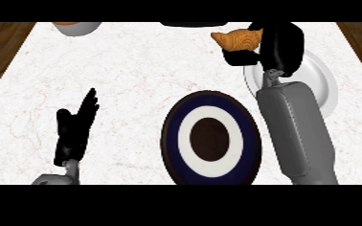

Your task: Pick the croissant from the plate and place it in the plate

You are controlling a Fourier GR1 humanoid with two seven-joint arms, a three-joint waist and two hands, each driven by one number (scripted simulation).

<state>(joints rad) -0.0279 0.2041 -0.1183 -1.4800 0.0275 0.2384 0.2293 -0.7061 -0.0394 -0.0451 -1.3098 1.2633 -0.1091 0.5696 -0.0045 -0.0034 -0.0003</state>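
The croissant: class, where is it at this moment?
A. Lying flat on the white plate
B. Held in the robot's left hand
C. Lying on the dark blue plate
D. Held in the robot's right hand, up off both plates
D: the right hand has its fingers curled round the croissant, which is clear of the white plate and the dark blue plate.

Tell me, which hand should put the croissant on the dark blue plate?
The right hand. It already holds the croissant, up beyond the dark blue plate. The left hand rests open at the view's left, holding nothing.
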